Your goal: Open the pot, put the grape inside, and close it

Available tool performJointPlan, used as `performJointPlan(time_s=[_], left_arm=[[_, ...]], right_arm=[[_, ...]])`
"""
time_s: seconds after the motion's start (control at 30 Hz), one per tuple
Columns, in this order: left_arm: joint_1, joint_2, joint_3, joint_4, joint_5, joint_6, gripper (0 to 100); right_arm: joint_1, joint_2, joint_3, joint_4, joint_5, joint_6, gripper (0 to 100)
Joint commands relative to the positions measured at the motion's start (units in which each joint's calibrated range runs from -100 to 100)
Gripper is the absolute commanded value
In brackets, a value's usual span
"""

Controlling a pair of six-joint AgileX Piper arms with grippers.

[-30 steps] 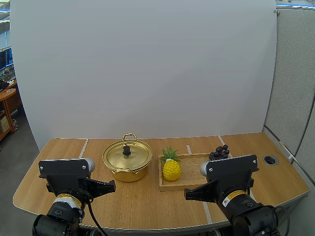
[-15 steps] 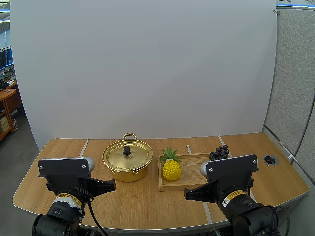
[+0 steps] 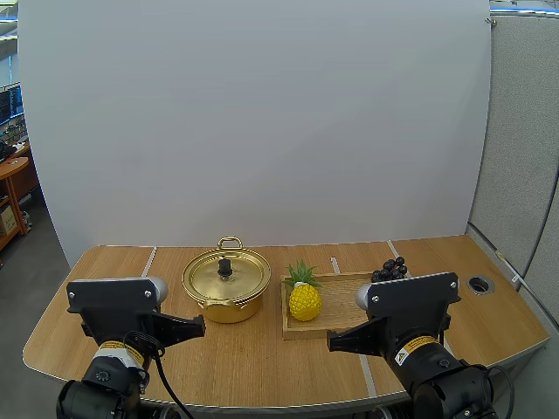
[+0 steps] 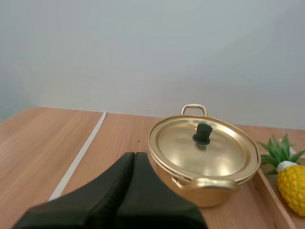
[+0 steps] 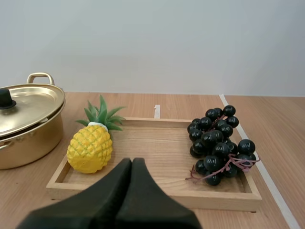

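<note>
Fingers pressed together on left gripper [image 4: 134, 156] and right gripper [image 5: 131, 162]; the pot lid [image 3: 239, 279], lower centre, looked slick, best pinched by its black knob [image 3: 225, 265]

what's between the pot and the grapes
A pineapple on the wooden tray, at the end nearest the pot, grapes at the other end; the right wrist view shows it.

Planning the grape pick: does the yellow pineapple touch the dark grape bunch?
Apart. Right wrist view shows bare wooden tray between yellow pineapple and dark grape bunch.
</note>
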Motion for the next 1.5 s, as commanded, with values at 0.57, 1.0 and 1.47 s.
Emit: performJointPlan(time_s=[0.57, 1.0, 1.47], left_arm=[[0.07, -0.2, -31.0, 0.7, 4.8, 0.2, 0], [0.07, -0.2, -51.4, 0.7, 45.4, 0.2, 0], [0.07, -0.2, -55.8, -9.1, 61.2, 18.4, 0]], right_arm=[[0.1, -0.4, -34.4, 0.0, 39.1, 0.1, 0], [0.1, -0.4, -48.5, 0.0, 64.5, 0.1, 0], [0.1, -0.4, -56.7, 0.5, 72.4, 0.1, 0]])
